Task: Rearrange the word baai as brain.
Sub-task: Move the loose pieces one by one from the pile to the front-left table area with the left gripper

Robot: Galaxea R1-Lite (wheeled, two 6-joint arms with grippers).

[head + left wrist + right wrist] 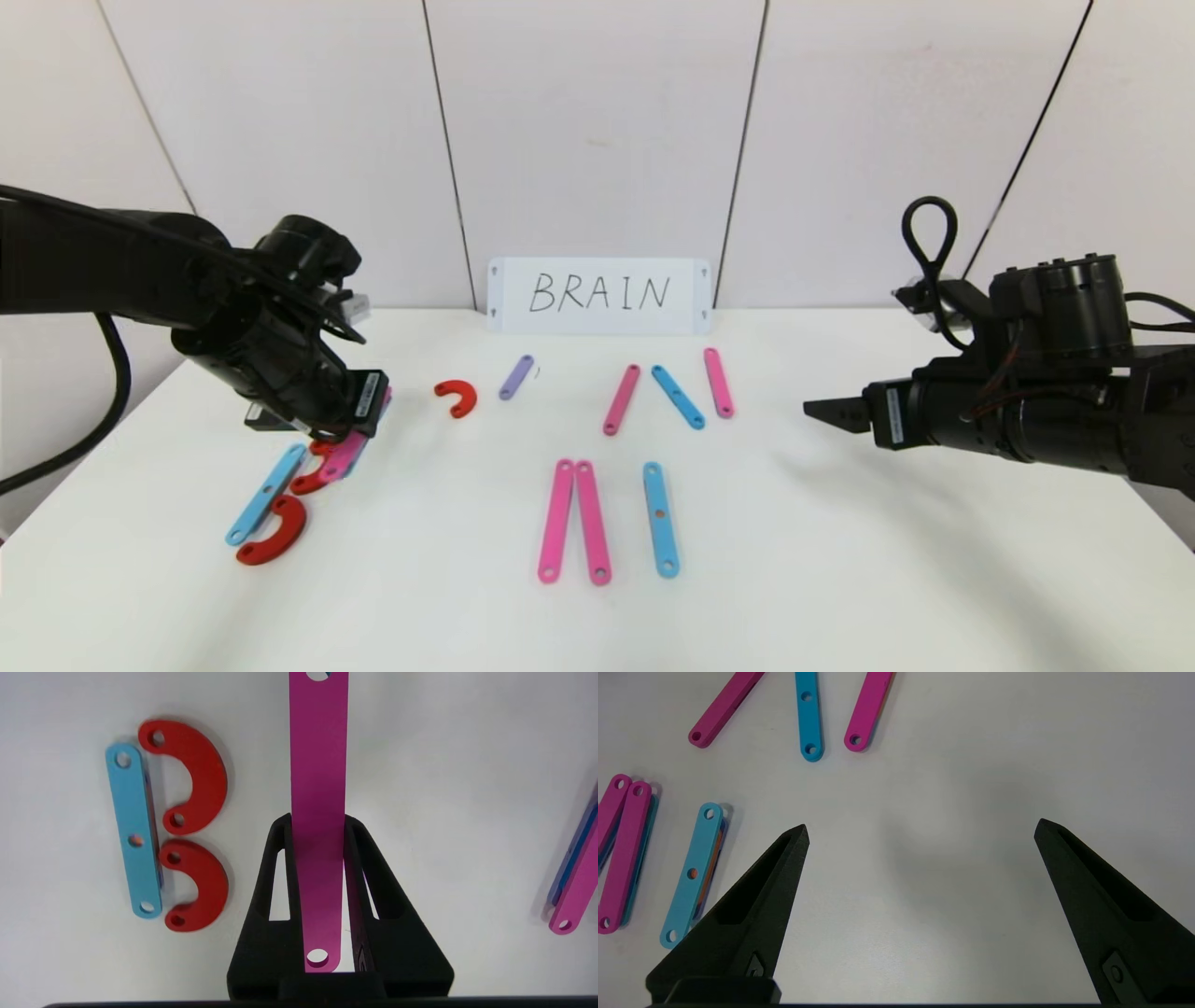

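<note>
My left gripper (353, 435) is shut on one end of a long pink strip (319, 765), which runs out past the fingertips (280, 826). Beside it on the white table (840, 579) lies a light blue strip (134, 830) with two red C-shaped arcs (198, 777) (201, 886) against it, forming a B. In the head view this B (266, 509) is at the front left, just below the gripper. My right gripper (921, 828) stands open over bare table at the right, holding nothing.
A loose red arc (457, 397) and a short purple strip (515, 376) lie mid-table. Pink, blue and pink strips (678, 397) lie behind; two pink strips (574, 534) and a blue one (659, 519) in front. The white "BRAIN" card (598, 295) leans on the wall.
</note>
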